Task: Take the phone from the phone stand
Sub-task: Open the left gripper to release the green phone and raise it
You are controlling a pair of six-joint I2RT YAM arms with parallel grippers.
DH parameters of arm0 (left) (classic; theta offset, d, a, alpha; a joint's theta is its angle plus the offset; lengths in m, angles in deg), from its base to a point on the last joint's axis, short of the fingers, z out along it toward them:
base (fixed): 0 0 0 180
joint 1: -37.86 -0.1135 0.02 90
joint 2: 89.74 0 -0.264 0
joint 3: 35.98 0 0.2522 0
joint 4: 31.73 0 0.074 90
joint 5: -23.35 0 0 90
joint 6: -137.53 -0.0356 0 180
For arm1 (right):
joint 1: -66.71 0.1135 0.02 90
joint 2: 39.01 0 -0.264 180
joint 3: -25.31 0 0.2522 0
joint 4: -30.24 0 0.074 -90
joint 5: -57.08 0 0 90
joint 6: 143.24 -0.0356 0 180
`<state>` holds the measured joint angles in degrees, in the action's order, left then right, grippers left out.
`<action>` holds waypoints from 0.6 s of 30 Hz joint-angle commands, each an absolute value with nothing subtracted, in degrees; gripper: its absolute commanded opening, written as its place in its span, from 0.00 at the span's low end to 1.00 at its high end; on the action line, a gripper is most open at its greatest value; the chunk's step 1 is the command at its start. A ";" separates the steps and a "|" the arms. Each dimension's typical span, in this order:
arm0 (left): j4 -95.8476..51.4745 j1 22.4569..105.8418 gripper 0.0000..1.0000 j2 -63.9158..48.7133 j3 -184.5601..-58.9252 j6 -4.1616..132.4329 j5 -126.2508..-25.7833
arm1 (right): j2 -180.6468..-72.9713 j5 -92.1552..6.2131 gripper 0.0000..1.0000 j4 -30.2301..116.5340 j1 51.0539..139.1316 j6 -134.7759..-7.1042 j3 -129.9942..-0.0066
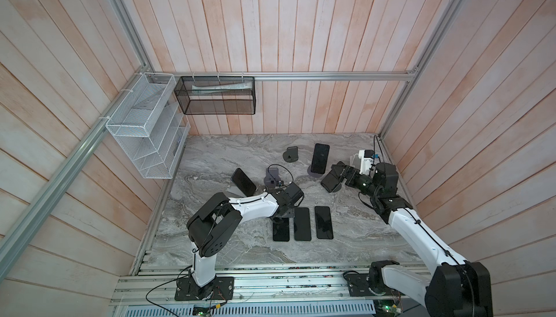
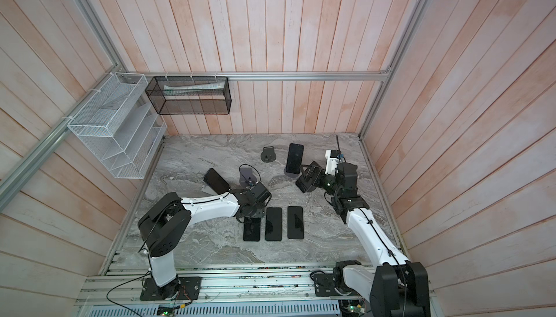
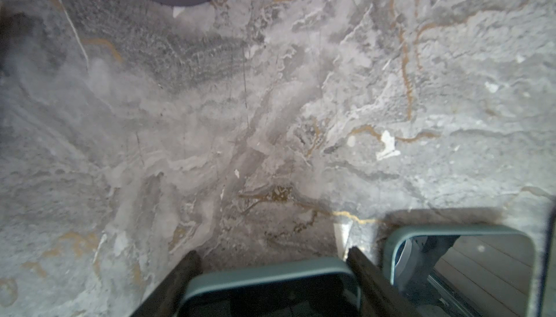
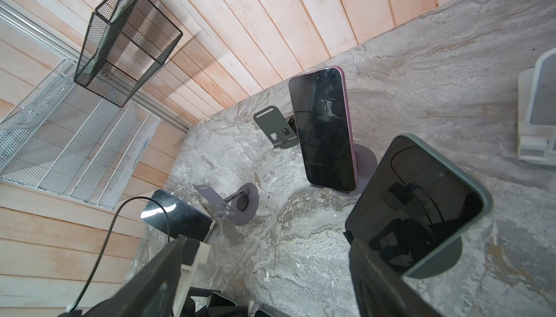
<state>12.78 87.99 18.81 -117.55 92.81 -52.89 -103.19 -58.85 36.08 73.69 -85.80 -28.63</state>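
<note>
A dark phone with a green rim (image 4: 421, 204) leans on a round-based phone stand (image 4: 442, 264) at the right of the table (image 1: 228, 156); both top views show this phone (image 1: 329, 181) (image 2: 304, 184). My right gripper (image 4: 264, 270) (image 1: 340, 174) is open beside it, one finger (image 4: 379, 282) at the phone's lower edge and nothing between the jaws. My left gripper (image 3: 272, 255) (image 1: 282, 214) is low over the leftmost of three flat phones. Its fingers press both sides of that teal-rimmed phone (image 3: 270, 273) (image 1: 281, 229), which lies on the marble.
A pink-rimmed phone (image 1: 319, 158) and a dark blue phone (image 1: 243, 181) stand on other stands. Empty stands: dark grey (image 1: 291, 153), purple (image 1: 272, 178), white (image 1: 358, 160). Two more phones (image 1: 301, 223) (image 1: 323, 222) lie flat. A white wire rack (image 1: 144, 129) and a black mesh basket (image 1: 215, 94) hang on the walls.
</note>
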 commanded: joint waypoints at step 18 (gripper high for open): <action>16.82 88.48 0.81 19.26 -118.83 91.51 -55.31 | -98.01 -58.69 0.88 43.17 73.92 -84.35 -31.69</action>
<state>14.15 88.19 18.83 -118.21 92.15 -53.91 -99.15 -58.48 41.89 73.69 -84.62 -30.62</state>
